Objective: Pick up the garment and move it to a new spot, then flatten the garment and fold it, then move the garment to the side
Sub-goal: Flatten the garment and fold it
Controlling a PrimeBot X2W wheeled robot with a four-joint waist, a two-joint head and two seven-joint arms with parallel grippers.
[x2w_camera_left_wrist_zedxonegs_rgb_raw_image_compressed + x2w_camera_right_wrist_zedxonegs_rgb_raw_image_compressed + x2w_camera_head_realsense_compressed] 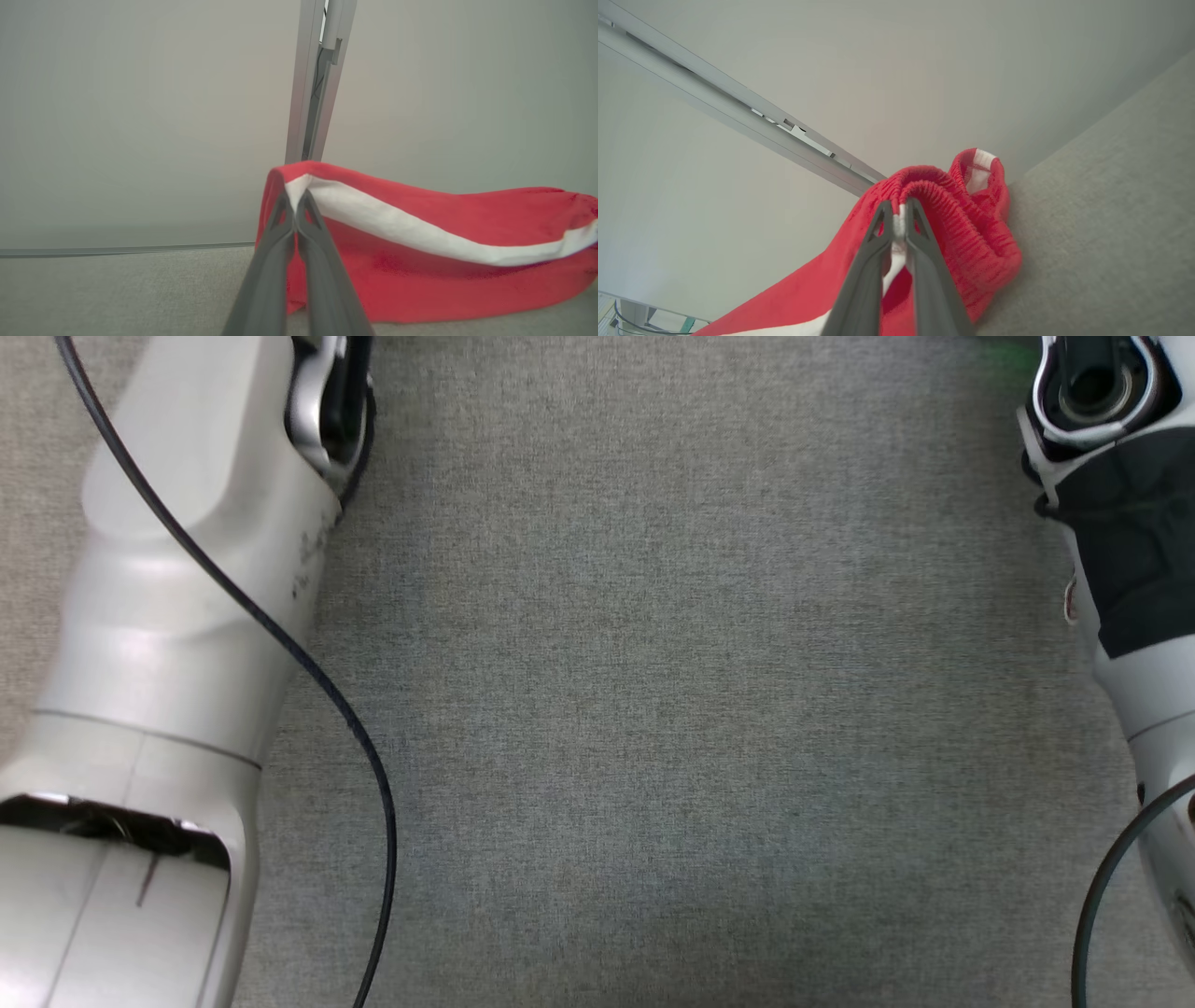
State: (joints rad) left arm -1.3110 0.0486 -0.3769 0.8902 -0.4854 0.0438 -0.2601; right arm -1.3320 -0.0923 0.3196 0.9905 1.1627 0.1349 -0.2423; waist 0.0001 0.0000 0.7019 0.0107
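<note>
Both pairs of fingers are clamped on the red garment [420,284]: left gripper [295,196] at its white stripe, right gripper [899,212] by the waistband, mid-frame. Its hem seems to touch the grey desk [117,289].

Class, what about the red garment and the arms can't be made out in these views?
- Left wrist view: the garment is cut off at the right edge; the left end effector covers its near fold.
- Right wrist view: the garment runs off the bottom edge behind the right end effector.
- Head view: left forearm and right forearm are cut off at the top edge.
</note>
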